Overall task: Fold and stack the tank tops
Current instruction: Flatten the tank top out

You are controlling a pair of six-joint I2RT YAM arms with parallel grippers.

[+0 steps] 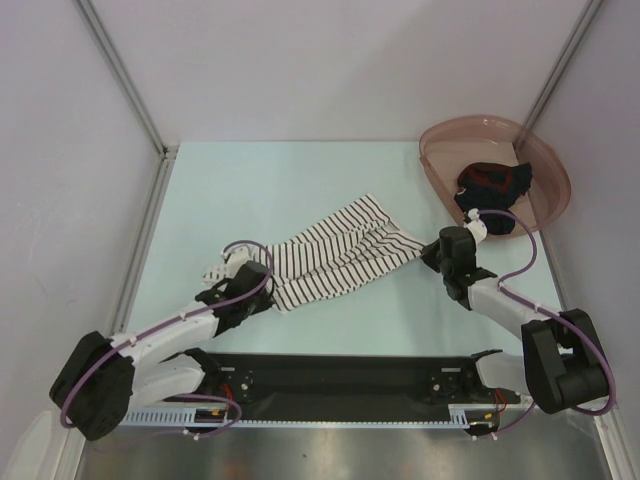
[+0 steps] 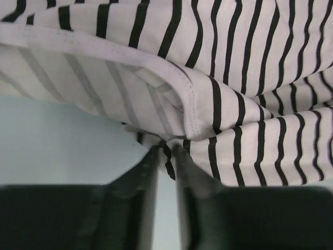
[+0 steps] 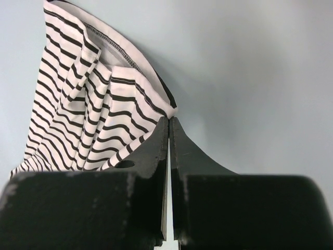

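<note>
The white tank top with thin black stripes (image 1: 335, 255) lies bunched and stretched between my two grippers on the pale table. My left gripper (image 1: 262, 270) is at its near left end. In the left wrist view the left gripper (image 2: 166, 152) has its jaws drawn close, with a fold of the striped tank top (image 2: 223, 78) pinched at the tips. My right gripper (image 1: 430, 250) is at the cloth's right corner. In the right wrist view the right gripper (image 3: 170, 120) is shut on that corner, and the striped tank top (image 3: 88, 109) fans out from it. The dark tank top with red parts (image 1: 492, 183) lies crumpled in the basin.
A pink translucent round basin (image 1: 545, 165) stands tilted at the back right against the wall. White enclosure walls and metal posts (image 1: 125, 75) bound the table. The black base rail (image 1: 340, 380) of the arms runs along the near edge.
</note>
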